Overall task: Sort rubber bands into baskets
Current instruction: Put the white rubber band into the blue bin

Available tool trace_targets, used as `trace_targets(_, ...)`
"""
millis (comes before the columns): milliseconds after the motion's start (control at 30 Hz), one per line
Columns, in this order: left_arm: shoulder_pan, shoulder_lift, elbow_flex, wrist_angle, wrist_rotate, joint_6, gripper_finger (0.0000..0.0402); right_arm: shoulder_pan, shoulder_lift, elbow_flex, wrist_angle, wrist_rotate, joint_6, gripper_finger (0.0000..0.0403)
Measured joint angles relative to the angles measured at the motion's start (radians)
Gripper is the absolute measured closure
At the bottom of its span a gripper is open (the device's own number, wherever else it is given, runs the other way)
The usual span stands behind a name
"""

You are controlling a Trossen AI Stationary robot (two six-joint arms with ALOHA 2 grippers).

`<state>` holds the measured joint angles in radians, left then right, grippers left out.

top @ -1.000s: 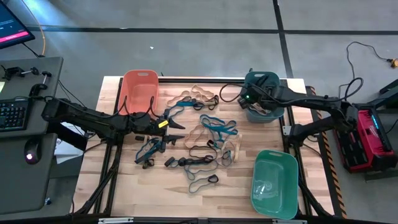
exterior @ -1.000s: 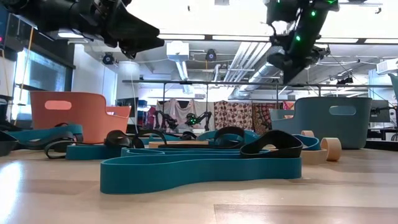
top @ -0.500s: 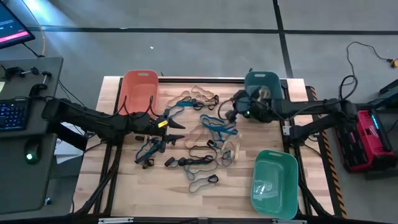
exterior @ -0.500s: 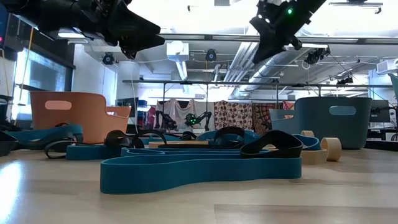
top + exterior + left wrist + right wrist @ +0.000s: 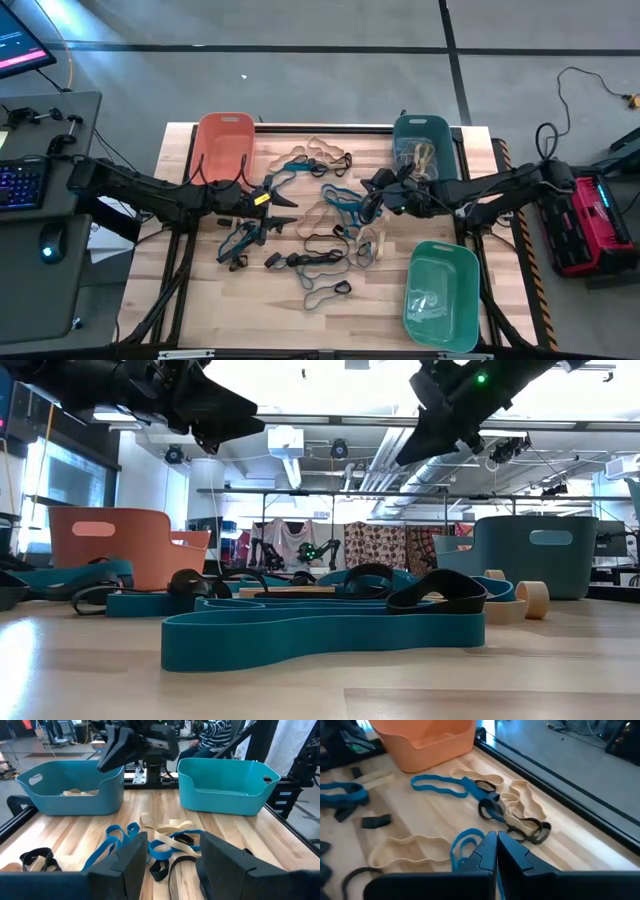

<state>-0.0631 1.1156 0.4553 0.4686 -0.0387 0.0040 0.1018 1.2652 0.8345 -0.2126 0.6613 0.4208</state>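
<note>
right gripper | jaws together, empty, centre right over the pile | left gripper | jaws apart, centre left, holding nothing | rubber bands | tangled mid-frame; tan ones in teal basket upper right | risk | overlapping loops could drag neighbours along into the wrong basket

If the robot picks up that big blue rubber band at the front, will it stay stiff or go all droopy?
Probably droopy: the blue rubber band lies in wavy bends on the table, so it looks soft. It is a thin strip, so likely light, and it should not roll.
</note>
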Motion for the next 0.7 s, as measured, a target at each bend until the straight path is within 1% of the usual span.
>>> trace_targets(167,0.0,0.0,0.0,0.0,0.0,0.0,0.0227,0.027,0.003,0.0,0.006,-0.032,0.009,0.0402)
trace_targets(200,0.0,0.0,0.0,0.0,0.0,0.0,0.0227,0.028,0.003,0.0,0.007,-0.055,0.02,0.0402)
trace_targets(300,0.0,0.0,0.0,0.0,0.0,0.0,0.0227,0.028,0.003,0.0,0.007,-0.205,0.023,0.0402)
trace_targets(333,0.0,0.0,0.0,0.0,0.0,0.0,0.0227,0.029,0.004,0.0,0.007,-0.225,0.025,0.0402)
trace_targets(567,0.0,0.0,0.0,-0.03,-0.009,0.029,0.0227,0.09,0.049,0.0,0.008,-0.239,0.026,0.0398)
trace_targets(700,0.0,0.0,0.0,-0.036,-0.017,0.027,0.0227,0.124,0.11,0.001,0.008,-0.25,0.05,0.0369)
